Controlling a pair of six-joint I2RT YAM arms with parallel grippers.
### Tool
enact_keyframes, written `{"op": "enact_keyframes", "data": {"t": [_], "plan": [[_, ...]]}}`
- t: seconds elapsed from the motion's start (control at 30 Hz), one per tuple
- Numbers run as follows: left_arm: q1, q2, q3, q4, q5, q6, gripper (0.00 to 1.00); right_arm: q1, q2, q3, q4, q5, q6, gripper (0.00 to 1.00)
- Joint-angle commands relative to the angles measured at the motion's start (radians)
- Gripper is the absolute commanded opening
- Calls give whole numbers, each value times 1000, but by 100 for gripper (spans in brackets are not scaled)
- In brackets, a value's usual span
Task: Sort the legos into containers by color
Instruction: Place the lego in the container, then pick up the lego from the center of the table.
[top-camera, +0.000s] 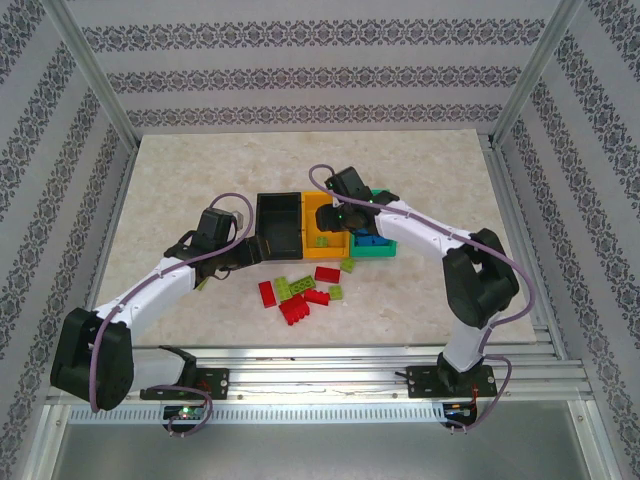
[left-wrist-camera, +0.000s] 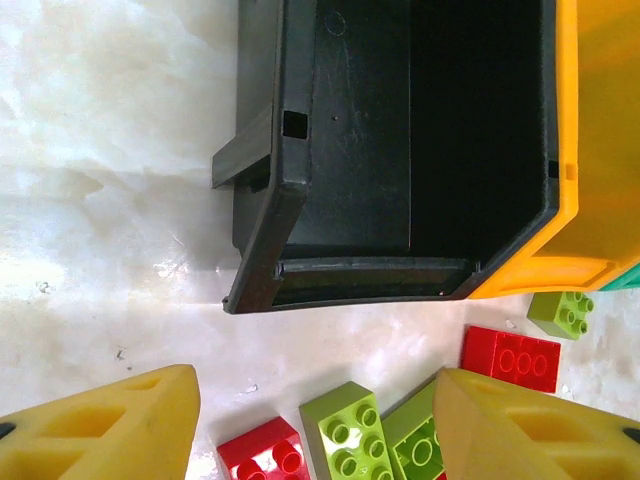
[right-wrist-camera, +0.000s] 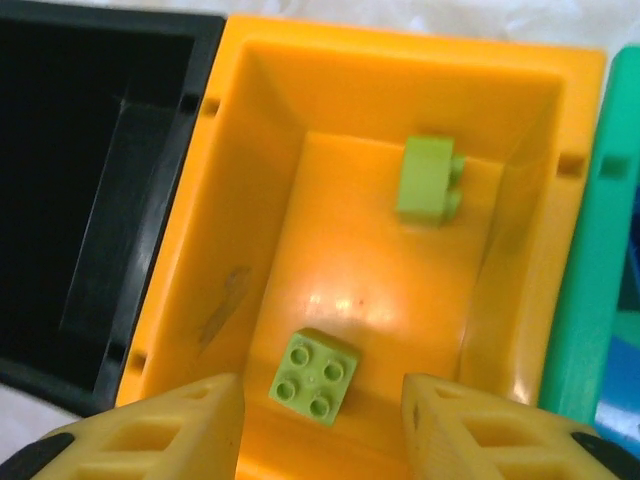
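Note:
Three bins stand side by side: black (top-camera: 280, 222), orange (top-camera: 322, 232) and green (top-camera: 378, 254). My right gripper (top-camera: 336, 214) hangs open over the orange bin (right-wrist-camera: 250, 250), where two lime bricks lie: one (right-wrist-camera: 315, 375) just ahead of the gripper (right-wrist-camera: 320, 435), one (right-wrist-camera: 428, 178) at the far end. Blue bricks (top-camera: 372, 240) sit in the green bin. My left gripper (top-camera: 242, 256) is open in front of the black bin (left-wrist-camera: 300, 150), which looks empty. A lime brick (left-wrist-camera: 345, 430) and a red brick (left-wrist-camera: 262, 455) lie on the table, not between its fingers (left-wrist-camera: 100, 430).
Loose red and lime bricks (top-camera: 300, 292) are scattered in front of the bins, among them a red one (left-wrist-camera: 510, 357) and a small lime one (left-wrist-camera: 560, 312) by the orange bin's front corner (left-wrist-camera: 540, 275). Patterned walls and metal posts enclose the marble table (top-camera: 180, 180).

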Motion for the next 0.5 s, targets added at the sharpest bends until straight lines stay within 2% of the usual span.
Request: {"op": "enact_keyframes", "data": {"t": [0.0,0.23,0.37,0.47], "plan": [[16,2,-5,-12,-2,-2,63,23,-109,-120,-20,-3,17,46],[17,66,6,59,17,-7,63,64,-290,-349,-12,46,108,46],[17,104,23,80,41,-10,63,62,-289,-406,8,62,153,47],[17,112,31,75,51,-7,63,61,-255,-408,30,74,197,52]]}}
